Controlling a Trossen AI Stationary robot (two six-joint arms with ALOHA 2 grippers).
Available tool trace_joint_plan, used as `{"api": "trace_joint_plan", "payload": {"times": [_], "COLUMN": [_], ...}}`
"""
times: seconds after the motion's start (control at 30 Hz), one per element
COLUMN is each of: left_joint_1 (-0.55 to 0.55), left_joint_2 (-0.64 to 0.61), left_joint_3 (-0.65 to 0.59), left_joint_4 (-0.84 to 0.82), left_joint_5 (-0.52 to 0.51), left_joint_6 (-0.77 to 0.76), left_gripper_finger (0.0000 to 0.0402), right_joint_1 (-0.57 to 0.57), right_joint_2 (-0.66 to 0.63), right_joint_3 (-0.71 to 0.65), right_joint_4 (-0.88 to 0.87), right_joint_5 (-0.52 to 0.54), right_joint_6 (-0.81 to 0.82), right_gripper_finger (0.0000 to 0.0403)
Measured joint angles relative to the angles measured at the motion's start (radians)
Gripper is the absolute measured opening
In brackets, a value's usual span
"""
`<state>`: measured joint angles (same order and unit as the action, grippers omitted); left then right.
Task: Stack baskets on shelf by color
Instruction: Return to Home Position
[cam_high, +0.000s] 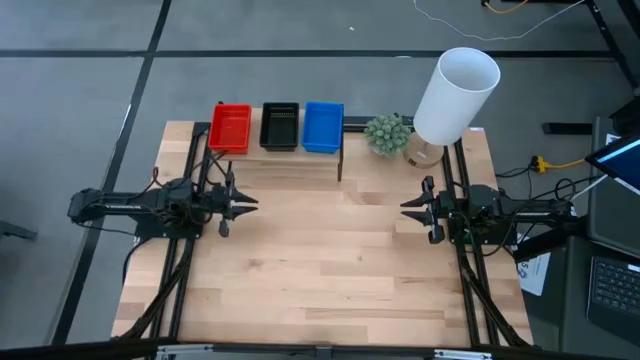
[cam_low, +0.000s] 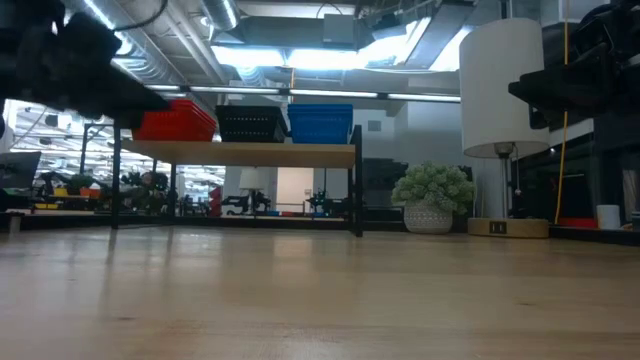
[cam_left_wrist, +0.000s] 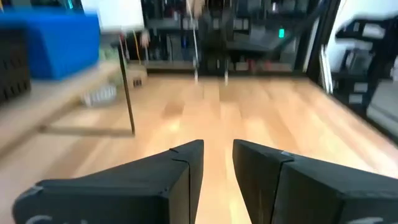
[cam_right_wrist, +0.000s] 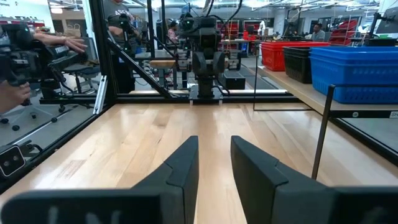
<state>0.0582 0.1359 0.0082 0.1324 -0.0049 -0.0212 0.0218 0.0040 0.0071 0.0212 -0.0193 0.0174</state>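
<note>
The baskets stand side by side on the shelf's plank top (cam_low: 240, 153) at the table's far edge: red (cam_high: 230, 128), black (cam_high: 279, 126) and blue (cam_high: 323, 127), left to right. How many are nested in each pile I cannot tell. The low view shows the same row: red (cam_low: 178, 122), black (cam_low: 252, 123), blue (cam_low: 320, 122). My left gripper (cam_high: 245, 203) hovers over the table's left side, in front of the shelf, open and empty (cam_left_wrist: 217, 155). My right gripper (cam_high: 408, 208) hovers at the right side, facing it, open and empty (cam_right_wrist: 214, 155).
A small potted plant (cam_high: 388, 132) and a white-shaded lamp (cam_high: 455, 95) stand at the far right corner beside the shelf. Bare wooden tabletop (cam_high: 320, 260) lies between and in front of the grippers. A person's hand (cam_right_wrist: 62, 43) shows in the room beyond the table.
</note>
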Motion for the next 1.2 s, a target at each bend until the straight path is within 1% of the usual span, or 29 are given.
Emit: {"api": "trace_joint_plan", "payload": {"times": [0.07,0.1,0.33,1.2], "left_joint_1": [0.0,0.0,0.0,0.0], "left_joint_2": [-0.049,-0.067,-0.132,-0.133], "left_joint_3": [0.0,0.002,0.0,0.0], "left_joint_4": [-0.108,-0.121,-0.117,-0.118], "left_joint_5": [0.006,0.006,-0.004,-0.005], "left_joint_6": [-0.002,-0.002,0.005,0.006], "left_gripper_finger": [0.008,0.008,0.008,0.008], "right_joint_1": [0.0,0.0,0.0,0.0], "right_joint_2": [0.0,0.0,0.0,0.0], "right_joint_3": [0.0,0.0,0.0,0.0], "right_joint_4": [0.0,0.0,0.0,0.0], "right_joint_5": [0.0,0.0,0.0,0.0], "right_joint_6": [0.0,0.0,0.0,0.0], "right_gripper_finger": [0.0094,0.0094,0.0094,0.0094]}}
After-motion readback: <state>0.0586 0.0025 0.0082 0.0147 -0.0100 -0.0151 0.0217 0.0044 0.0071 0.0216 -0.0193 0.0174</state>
